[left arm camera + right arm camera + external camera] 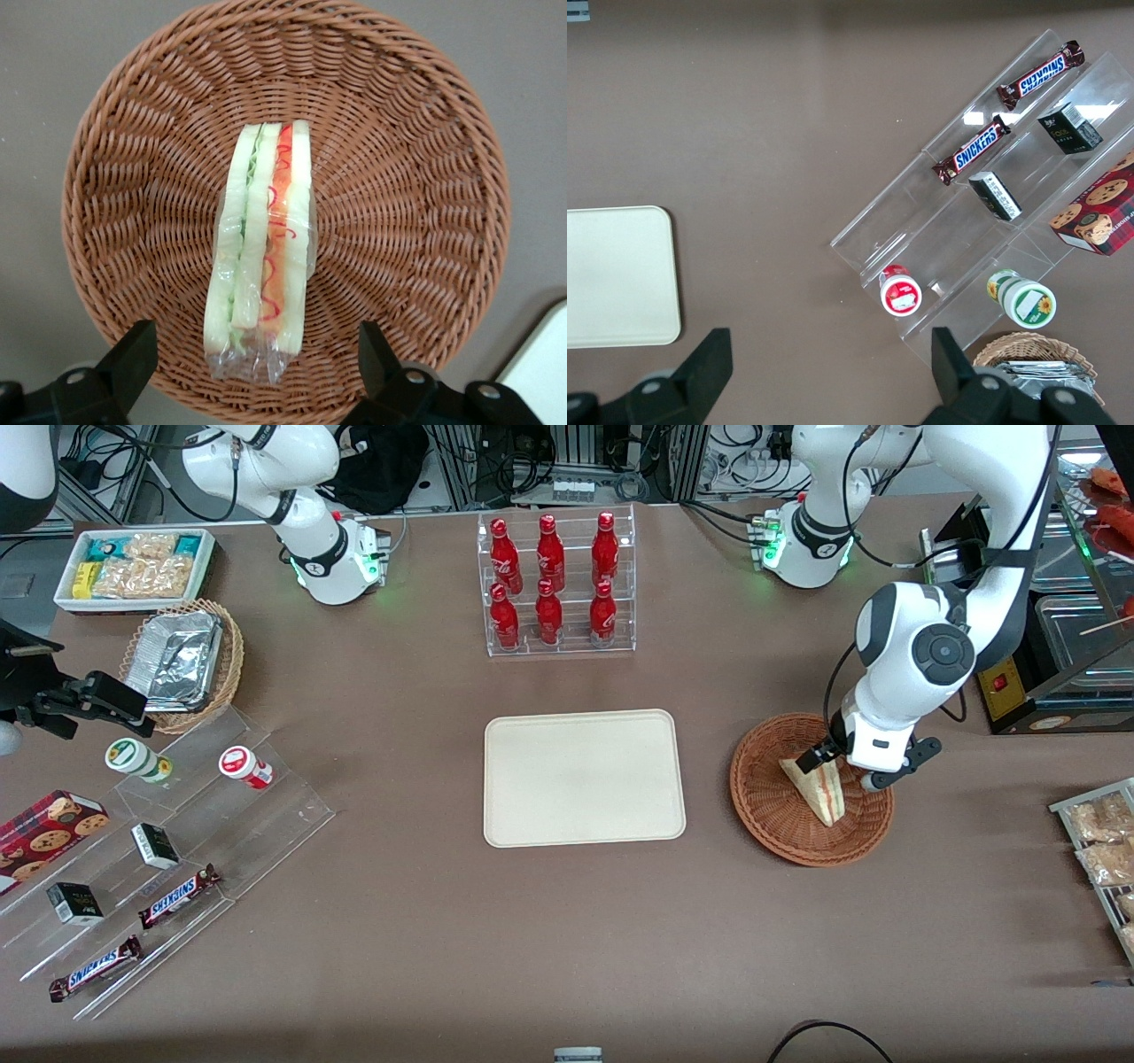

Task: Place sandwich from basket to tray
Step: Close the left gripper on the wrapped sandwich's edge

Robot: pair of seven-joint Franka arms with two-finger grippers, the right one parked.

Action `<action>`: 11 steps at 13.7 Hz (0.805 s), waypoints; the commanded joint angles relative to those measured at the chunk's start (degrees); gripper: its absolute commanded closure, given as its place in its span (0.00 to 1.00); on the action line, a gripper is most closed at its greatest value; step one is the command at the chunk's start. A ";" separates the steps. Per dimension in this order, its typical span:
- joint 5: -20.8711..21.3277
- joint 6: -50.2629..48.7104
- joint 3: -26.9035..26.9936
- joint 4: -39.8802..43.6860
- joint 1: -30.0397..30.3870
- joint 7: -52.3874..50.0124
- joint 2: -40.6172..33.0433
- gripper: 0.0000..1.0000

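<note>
The triangular wedge sandwich (262, 257) of pale white bread, wrapped in clear crinkled film, stands on edge with its red and green filling layers facing the wrist camera. It lies in the round, shallow, reddish-brown woven wicker basket (425, 221), directly below the left arm's gripper (257, 363). The gripper hovers over the basket with its two black fingers (133, 359) spread wide, one on each side of the sandwich and clear of it, gripping nothing. In the front view the arm's white wrist hides part of the basket's rim. Beside the basket, toward the parked arm's end, lies the flat rectangular cream-beige tray (584, 776), smooth, with rounded corners; only its corner shows past the gripper.
</note>
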 commanded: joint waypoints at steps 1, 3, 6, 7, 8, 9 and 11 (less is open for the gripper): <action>0.40 1.85 0.11 -0.38 -0.19 -1.91 1.01 0.00; 0.31 2.12 0.11 -0.29 0.07 -2.26 2.15 0.00; 0.31 3.70 0.11 -0.47 0.25 -2.53 3.73 0.01; 0.22 3.61 0.11 -0.47 0.25 -2.70 3.82 0.11; 0.22 3.53 0.11 -0.47 0.25 -4.45 3.91 0.36; 0.22 3.27 0.11 -0.30 0.16 -7.60 4.09 0.67; 0.22 3.00 0.11 0.06 -0.10 -11.49 4.18 0.92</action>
